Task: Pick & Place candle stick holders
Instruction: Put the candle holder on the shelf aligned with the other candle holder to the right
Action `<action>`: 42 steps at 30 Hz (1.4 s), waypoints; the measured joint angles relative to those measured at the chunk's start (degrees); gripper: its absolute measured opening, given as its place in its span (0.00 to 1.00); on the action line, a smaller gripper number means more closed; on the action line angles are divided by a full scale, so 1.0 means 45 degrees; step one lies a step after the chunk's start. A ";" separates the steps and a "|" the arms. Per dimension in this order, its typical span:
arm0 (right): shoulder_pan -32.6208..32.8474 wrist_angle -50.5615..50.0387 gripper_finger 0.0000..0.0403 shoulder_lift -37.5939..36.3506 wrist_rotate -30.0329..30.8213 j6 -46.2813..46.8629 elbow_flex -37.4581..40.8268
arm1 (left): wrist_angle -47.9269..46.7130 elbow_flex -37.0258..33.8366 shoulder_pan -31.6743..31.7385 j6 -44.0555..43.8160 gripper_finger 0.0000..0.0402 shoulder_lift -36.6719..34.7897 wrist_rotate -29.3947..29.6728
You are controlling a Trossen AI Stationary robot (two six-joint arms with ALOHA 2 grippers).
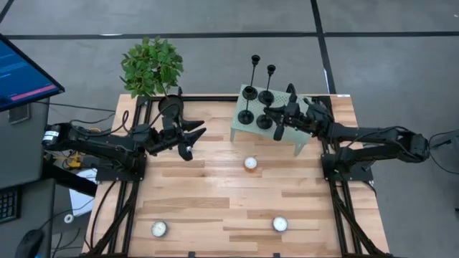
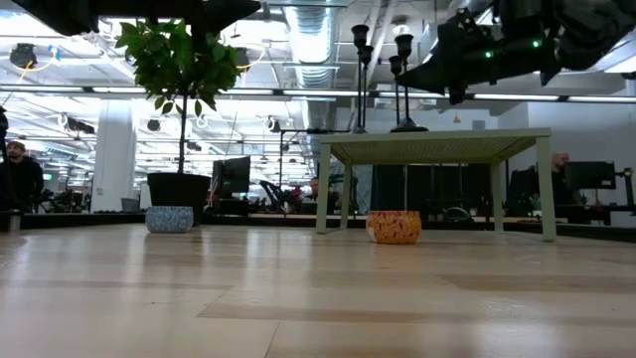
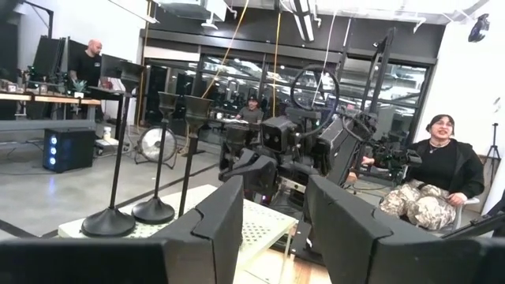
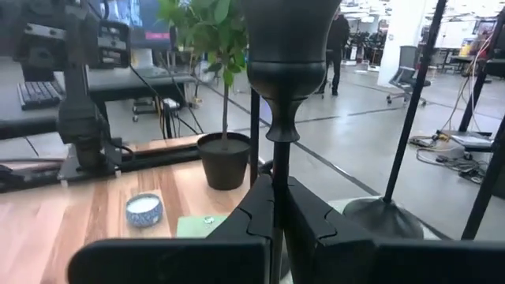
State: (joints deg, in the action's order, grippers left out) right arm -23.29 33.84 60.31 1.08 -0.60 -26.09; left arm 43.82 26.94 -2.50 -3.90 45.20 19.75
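Observation:
Black candle stick holders stand by their disc bases on a pale green stand (image 1: pixel 241 130) at the table's far right: three tall ones (image 1: pixel 249 93) (image 1: pixel 266 96). My right gripper (image 1: pixel 272 117) is over the stand, shut on another holder (image 4: pixel 288 47). Its cup rises above the fingers and its base is hidden. My left gripper (image 1: pixel 191 141) hangs open with nothing in it over the table's far left, beside the plant pot (image 1: pixel 170 105), facing the stand (image 3: pixel 260 225). My right gripper pinches the holder's thin stem (image 4: pixel 278 170) between its two fingers (image 4: pixel 256 213), just below the cup. The fingers reach in level from the table's right side and lie across the upright stem. The gripper hides the base, so whether it rests on the stand cannot be told.
Tealights lie on the wood: one in front of the stand (image 1: pixel 250 163) and two near the front edge (image 1: pixel 158 229) (image 1: pixel 280 224). A leafy plant (image 1: pixel 150 66) rises at the far left. People sit and stand in the room beyond the table.

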 joint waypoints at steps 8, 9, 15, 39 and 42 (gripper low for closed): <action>-0.0005 0.1248 0.00 -0.0039 0.0039 0.0191 0.0526 | 0.0003 0.0000 0.0002 0.0000 0.36 0.0001 0.0007; -0.0005 0.1194 0.00 -0.0039 0.0044 0.0160 0.0529 | 0.0003 0.0000 0.0003 0.0000 0.36 0.0000 0.0040; -0.0005 0.0895 0.00 -0.0034 0.0058 0.0027 0.0529 | 0.0003 0.0000 0.0002 0.0044 0.36 0.0002 0.0049; -0.0029 0.0542 0.04 0.0003 0.0100 -0.0331 0.0472 | 0.0030 0.0000 0.0000 0.0044 0.36 -0.0003 0.0049; -0.0029 0.0536 0.05 0.0010 0.0107 -0.0341 0.0347 | 0.0040 0.0000 0.0000 0.0040 0.36 -0.0001 0.0049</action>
State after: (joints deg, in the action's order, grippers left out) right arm -23.42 36.26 60.36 1.56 -2.13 -24.53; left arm 44.00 26.94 -2.50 -3.72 45.20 19.97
